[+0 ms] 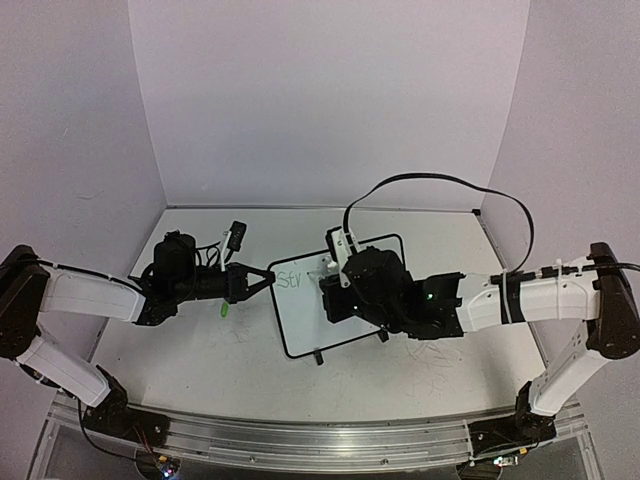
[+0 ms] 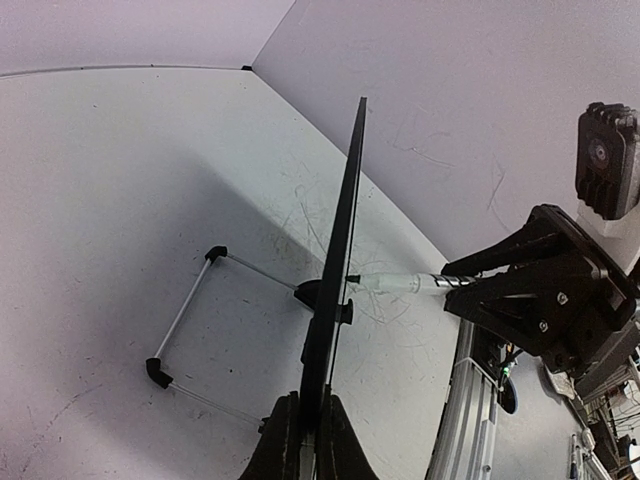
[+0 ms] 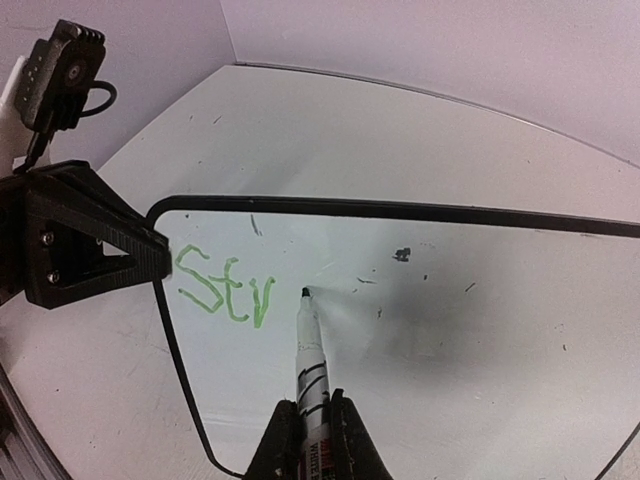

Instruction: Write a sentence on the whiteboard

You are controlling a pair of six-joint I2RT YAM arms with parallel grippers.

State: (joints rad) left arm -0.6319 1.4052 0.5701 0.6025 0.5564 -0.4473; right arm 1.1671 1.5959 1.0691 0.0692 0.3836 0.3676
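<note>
The whiteboard [image 1: 310, 310] stands tilted on the table's middle, black-framed; it shows face-on in the right wrist view [image 3: 450, 330] and edge-on in the left wrist view [image 2: 340, 250]. Green letters "Str" [image 3: 225, 285] sit at its upper left, also seen from above [image 1: 291, 278]. My left gripper [image 2: 307, 432] is shut on the board's left edge [image 1: 268, 277]. My right gripper [image 3: 313, 440] is shut on a white marker [image 3: 311, 360], whose tip touches the board just right of the letters. The marker also shows in the left wrist view [image 2: 400, 283].
A small green cap [image 1: 225, 309] lies on the table below the left gripper. The board's wire stand [image 2: 190, 330] rests behind it. The table [image 1: 200, 370] bears faint grey scribbles. An aluminium rail [image 1: 320, 440] runs along the near edge.
</note>
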